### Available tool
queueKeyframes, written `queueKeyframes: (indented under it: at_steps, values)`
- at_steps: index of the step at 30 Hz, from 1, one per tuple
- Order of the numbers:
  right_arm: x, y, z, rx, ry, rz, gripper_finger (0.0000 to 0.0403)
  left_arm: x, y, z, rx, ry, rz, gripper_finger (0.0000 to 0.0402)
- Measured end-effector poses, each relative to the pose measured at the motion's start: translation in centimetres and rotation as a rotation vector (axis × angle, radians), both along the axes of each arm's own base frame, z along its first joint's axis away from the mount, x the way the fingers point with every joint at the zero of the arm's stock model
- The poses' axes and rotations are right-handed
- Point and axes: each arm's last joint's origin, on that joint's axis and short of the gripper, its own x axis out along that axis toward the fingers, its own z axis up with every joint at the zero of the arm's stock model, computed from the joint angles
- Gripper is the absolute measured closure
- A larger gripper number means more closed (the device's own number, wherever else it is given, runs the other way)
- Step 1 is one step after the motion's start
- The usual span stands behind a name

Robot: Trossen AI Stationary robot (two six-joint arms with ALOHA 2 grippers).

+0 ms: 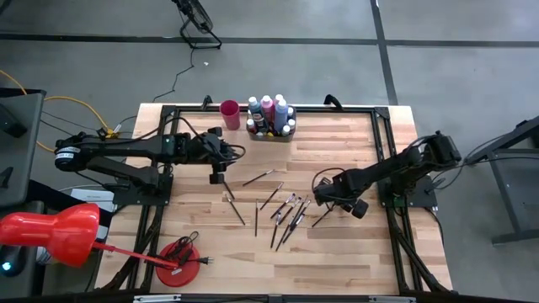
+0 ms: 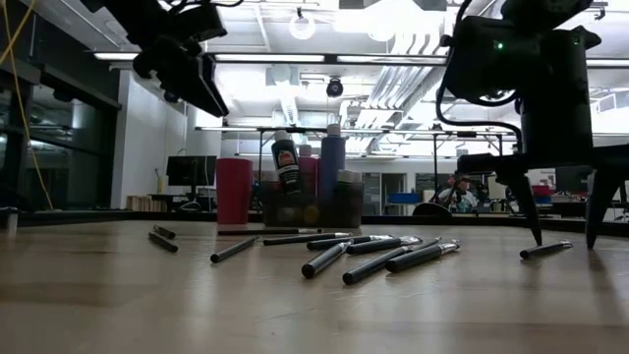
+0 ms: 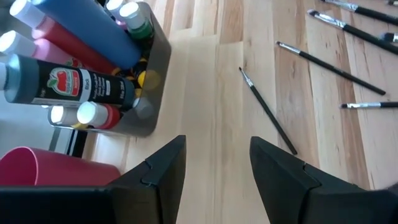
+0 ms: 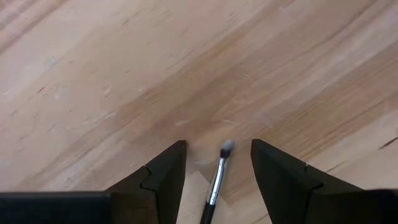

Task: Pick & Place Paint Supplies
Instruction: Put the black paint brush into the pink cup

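Several thin dark-handled paintbrushes (image 1: 282, 210) lie flat and scattered on the wooden table's middle. Paint bottles (image 1: 269, 109) stand upright in a grey tray (image 3: 158, 68) at the far edge, next to a pink cup (image 1: 230, 114). My right gripper (image 4: 217, 144) points straight down, open, low over the table, with its fingers on either side of the bristle end of one brush (image 4: 217, 177), which lies right of the others (image 2: 545, 250). My left gripper (image 1: 217, 178) hangs open in the air on the near side of the tray, with nothing between its fingers (image 3: 161, 165).
Black frame rails (image 1: 383, 151) run along the table's edges. A red disc with cords (image 1: 181, 265) sits at the near left corner, and a red object (image 1: 50, 236) lies beyond the table's left edge. Bare wood lies to the right of the right gripper.
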Motion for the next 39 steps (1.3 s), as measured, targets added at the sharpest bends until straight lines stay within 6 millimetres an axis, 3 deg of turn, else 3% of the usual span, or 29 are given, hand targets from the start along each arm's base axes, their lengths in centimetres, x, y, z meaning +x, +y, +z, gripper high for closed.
queueKeyframes:
  at_steps: [6,14,30,39]
  values:
    - [0.15,0.09,-0.37,0.021,0.009,-0.003,0.0239,-0.12,-0.02,-0.14,-0.003,0.019,0.000,0.0229]
    - [0.25,0.17,-0.43,0.026,-0.004,-0.001,0.0302,-0.14,-0.02,-0.16,-0.003,0.022,0.000,0.0229]
    - [0.23,0.19,-0.50,0.023,-0.003,0.045,0.0391,-0.13,-0.02,-0.14,-0.004,0.021,0.000,0.0229]
    - [0.08,0.09,-0.25,-0.016,-0.013,0.121,0.0397,-0.11,-0.02,-0.12,-0.004,0.017,0.000,0.0229]
